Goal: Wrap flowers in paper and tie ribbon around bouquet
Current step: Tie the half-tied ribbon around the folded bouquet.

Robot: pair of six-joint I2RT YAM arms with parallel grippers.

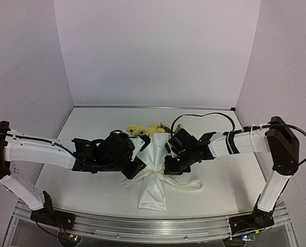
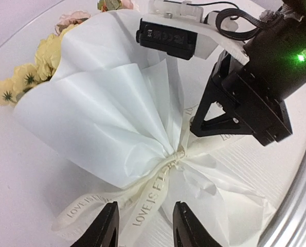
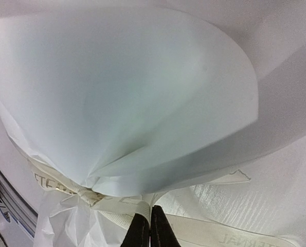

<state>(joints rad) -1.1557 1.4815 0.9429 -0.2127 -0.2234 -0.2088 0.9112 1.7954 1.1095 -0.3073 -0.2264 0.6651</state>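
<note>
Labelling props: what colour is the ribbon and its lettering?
Cream ribbon with small tan lettering, clearest in the left wrist view.

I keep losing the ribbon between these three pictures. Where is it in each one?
Top external: the ribbon circles the pinched waist of the paper, low centre, with tails lying left and right.
Left wrist: the ribbon is at lower centre, its lettered tail lying between the fingers of the open left gripper.
Right wrist: the ribbon runs along the bottom edge, pinched by the shut right gripper.
Shared landmark: the paper's gathered waist at the knot.
</note>
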